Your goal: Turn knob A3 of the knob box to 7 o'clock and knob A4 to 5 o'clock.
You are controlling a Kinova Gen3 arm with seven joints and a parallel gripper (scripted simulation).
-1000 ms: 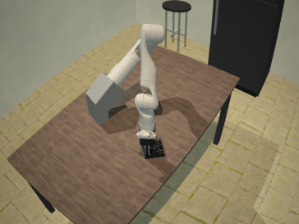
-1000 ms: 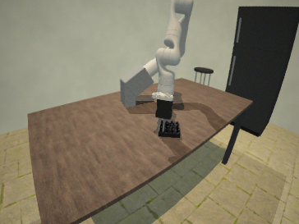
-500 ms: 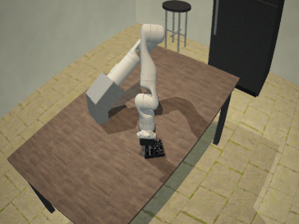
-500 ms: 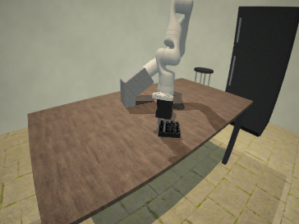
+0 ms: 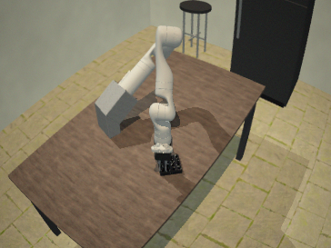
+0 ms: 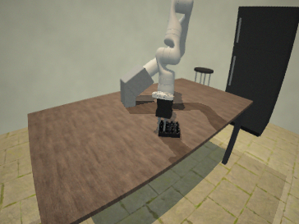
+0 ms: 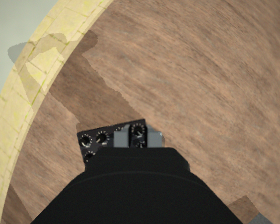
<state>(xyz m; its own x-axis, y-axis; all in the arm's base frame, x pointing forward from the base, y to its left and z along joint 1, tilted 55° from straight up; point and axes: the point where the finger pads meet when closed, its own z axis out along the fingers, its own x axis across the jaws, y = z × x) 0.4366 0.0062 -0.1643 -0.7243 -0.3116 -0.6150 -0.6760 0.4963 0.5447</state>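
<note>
The knob box [image 5: 171, 165] is a small black box standing on the wooden table near its right edge; it also shows in the exterior view [image 6: 169, 129] and in the wrist view [image 7: 115, 137]. My gripper [image 5: 163, 162] points straight down over the box's end nearest the arm, also seen in the exterior view [image 6: 164, 121]. In the wrist view the fingers stand a little apart on either side of one knob at the box's edge. The gripper body hides most of the box. Two or three knobs show to the left, too small to read.
The arm's grey base block [image 5: 114, 107] stands on the table behind the box. The table's edge [image 5: 200, 183] runs close beside the box. A stool [image 5: 195, 7] and a black fridge [image 5: 273, 37] stand beyond the table.
</note>
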